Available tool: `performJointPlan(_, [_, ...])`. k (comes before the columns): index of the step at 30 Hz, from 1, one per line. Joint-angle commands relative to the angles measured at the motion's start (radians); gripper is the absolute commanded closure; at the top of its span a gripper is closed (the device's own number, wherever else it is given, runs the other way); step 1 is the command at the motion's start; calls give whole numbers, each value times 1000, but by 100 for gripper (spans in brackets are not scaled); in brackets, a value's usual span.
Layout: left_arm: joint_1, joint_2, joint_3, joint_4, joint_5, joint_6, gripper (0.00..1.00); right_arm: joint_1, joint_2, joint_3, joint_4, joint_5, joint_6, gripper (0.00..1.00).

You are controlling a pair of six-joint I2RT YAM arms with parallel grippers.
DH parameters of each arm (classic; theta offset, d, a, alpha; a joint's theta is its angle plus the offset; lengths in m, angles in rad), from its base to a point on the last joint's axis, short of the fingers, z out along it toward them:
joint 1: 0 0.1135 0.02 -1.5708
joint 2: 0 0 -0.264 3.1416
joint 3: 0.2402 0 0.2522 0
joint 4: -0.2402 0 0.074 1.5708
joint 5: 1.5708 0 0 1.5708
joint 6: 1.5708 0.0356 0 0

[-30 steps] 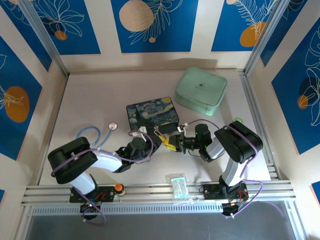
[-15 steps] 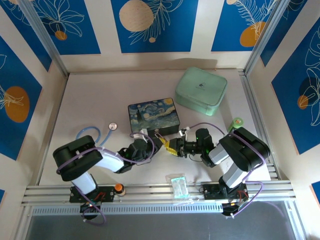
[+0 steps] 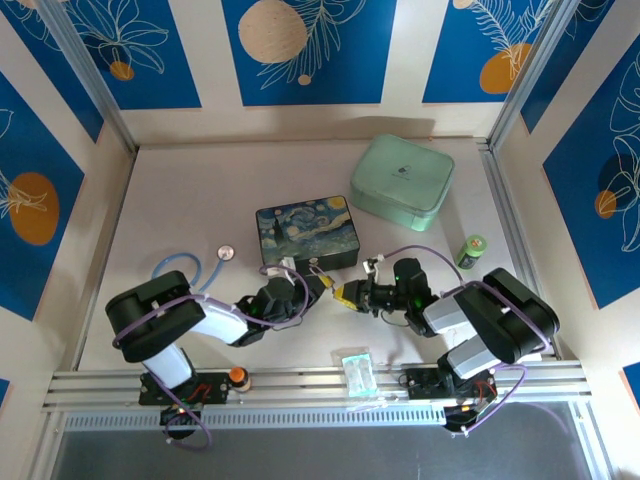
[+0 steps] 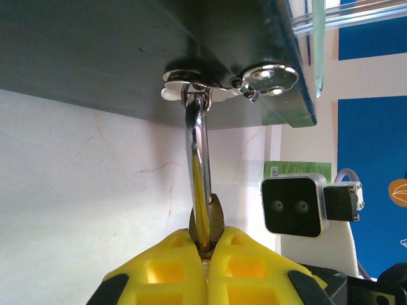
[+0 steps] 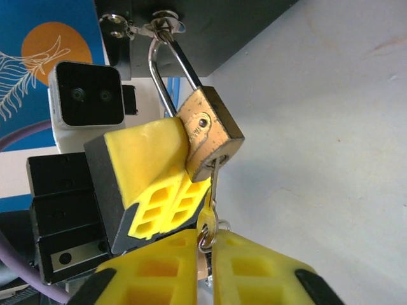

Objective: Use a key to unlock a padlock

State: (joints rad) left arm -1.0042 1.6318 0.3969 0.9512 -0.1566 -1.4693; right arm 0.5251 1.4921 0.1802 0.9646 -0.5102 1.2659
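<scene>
Right claw [image 5: 206,244] is pressed together on the bow of the key [image 5: 208,219], whose blade runs up into the bottom of the padlock [image 5: 210,133]. The left claw [image 4: 206,241] pinches the brass body from the side. The padlock hangs by its shackle [image 5: 166,67] from the clasp [image 4: 229,81] on the near face of the painted box [image 3: 305,232], which sits mid-desk [image 3: 180,200]. The key doesn't look seated yet, so the step in hand is pushing it in. That calls for a straight push along the blade's axis while the left claw holds the body against the push, since any sideways pull could bend so thin a key. The right wrist view shows key, keyhole and both claws together. The left wrist view shows the lock edge-on with the shackle through the clasp, but not the key. From above, the claws meet just in front of the box, with the lock too small to make out.
</scene>
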Motion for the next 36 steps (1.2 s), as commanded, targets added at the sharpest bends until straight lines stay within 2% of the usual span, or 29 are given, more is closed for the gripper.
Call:
performJointPlan(1, [-6, -27, 18, 67, 25, 1, 100, -1, -34, 7, -87, 26, -42, 92])
performJointPlan(5, [-9, -46, 22, 70, 41, -11, 100, -2, -21, 19, -80, 32, -47, 98])
performJointPlan(17, [-73, -62, 34, 57, 74, -16, 100, -25, 43, 90, 4, -12, -24, 99])
performJointPlan(29, [-79, -12, -6, 130, 86, -36, 100, -57, 55, 83, -6, -40, -25, 100])
performJointPlan(36, [-80, -27, -7, 94, 100, -13, 100, -106, 83, 99, 6, -113, -22, 100])
